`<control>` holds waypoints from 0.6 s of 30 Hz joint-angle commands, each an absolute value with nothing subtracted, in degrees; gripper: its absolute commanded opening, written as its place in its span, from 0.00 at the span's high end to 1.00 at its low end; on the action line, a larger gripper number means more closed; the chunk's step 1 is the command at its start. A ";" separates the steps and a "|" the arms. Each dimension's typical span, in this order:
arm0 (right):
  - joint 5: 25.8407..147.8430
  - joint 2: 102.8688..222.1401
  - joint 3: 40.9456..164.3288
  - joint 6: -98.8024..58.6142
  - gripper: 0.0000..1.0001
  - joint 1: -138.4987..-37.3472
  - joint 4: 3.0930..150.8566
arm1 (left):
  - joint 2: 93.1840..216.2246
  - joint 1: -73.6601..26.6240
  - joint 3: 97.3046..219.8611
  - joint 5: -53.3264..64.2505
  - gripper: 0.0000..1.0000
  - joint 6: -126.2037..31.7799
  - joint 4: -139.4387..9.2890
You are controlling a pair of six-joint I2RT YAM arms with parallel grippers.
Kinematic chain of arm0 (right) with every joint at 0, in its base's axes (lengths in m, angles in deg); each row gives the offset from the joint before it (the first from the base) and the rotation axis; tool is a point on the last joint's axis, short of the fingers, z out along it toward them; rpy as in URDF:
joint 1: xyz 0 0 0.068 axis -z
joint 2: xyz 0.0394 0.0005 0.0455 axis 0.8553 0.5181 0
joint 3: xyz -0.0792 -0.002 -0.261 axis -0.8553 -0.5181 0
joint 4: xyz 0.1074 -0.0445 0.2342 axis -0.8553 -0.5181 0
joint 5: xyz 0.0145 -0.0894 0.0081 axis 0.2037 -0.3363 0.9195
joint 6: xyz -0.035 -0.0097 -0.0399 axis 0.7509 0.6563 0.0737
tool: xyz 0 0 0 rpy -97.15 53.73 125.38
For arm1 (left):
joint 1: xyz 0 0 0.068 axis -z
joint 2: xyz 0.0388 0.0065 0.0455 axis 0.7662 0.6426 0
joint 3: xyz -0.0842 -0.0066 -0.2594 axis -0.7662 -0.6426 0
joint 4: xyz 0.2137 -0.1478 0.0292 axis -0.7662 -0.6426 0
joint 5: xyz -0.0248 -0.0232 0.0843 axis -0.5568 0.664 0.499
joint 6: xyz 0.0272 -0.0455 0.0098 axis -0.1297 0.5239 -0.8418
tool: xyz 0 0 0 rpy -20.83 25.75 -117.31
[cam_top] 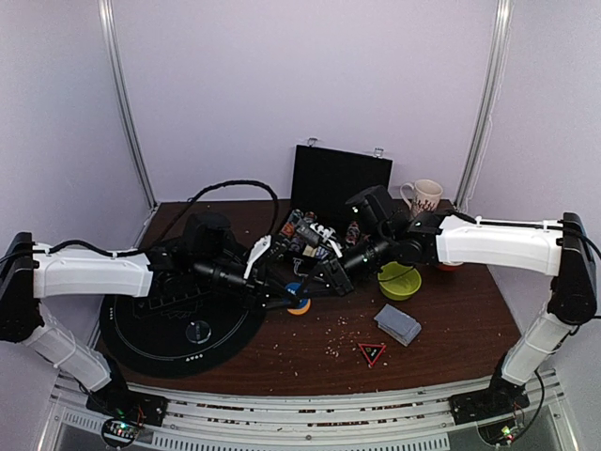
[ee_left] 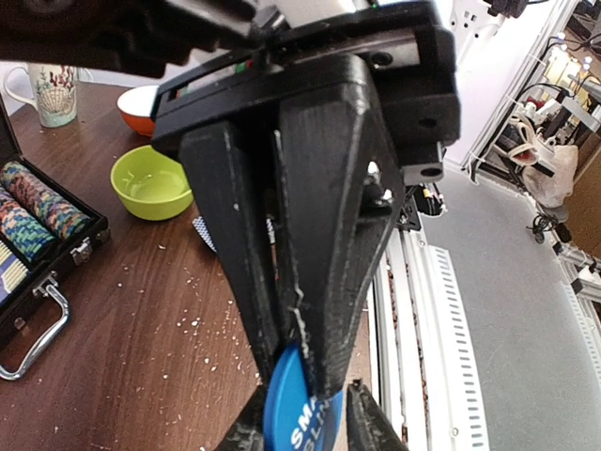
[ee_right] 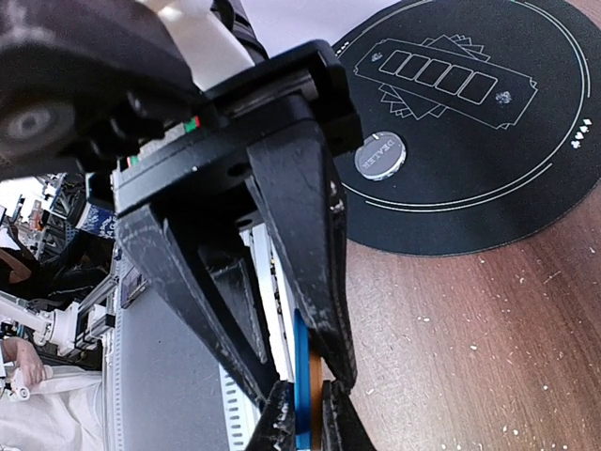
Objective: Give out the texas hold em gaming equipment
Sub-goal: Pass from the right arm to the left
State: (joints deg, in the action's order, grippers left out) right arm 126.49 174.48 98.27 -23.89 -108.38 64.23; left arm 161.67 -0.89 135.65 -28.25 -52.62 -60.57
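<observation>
slippage threatens the blue chip (ee_left: 300,409), held with an orange chip (ee_right: 316,406) over the tabletop (cam_top: 451,310), clenched edge-on by the right claw (ee_right: 308,383) while the left claw (ee_left: 299,366) pinches its top, since uneven pulling could flick both away.

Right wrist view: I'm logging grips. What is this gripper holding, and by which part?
The right gripper pinches a blue disc and an orange disc, stacked and seen edge-on, by their flat faces, between its fingertips.
</observation>
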 commanded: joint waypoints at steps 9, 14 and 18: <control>128.02 172.73 99.53 -22.64 1.00 -108.68 63.14 | 159.63 -0.80 135.80 -29.21 1.00 -55.33 -61.02; 126.71 170.38 97.43 -21.83 0.72 -107.39 64.60 | 157.79 -0.75 134.58 -27.86 1.00 -52.96 -56.96; 126.72 167.72 91.78 -23.96 0.67 -106.55 72.17 | 155.30 -0.80 132.37 -27.10 1.00 -49.51 -50.83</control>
State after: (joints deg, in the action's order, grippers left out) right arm 127.38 171.38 96.28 -21.01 -107.48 65.60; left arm 158.58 -1.00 134.34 -28.14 -51.81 -59.91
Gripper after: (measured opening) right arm 0.322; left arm 0.051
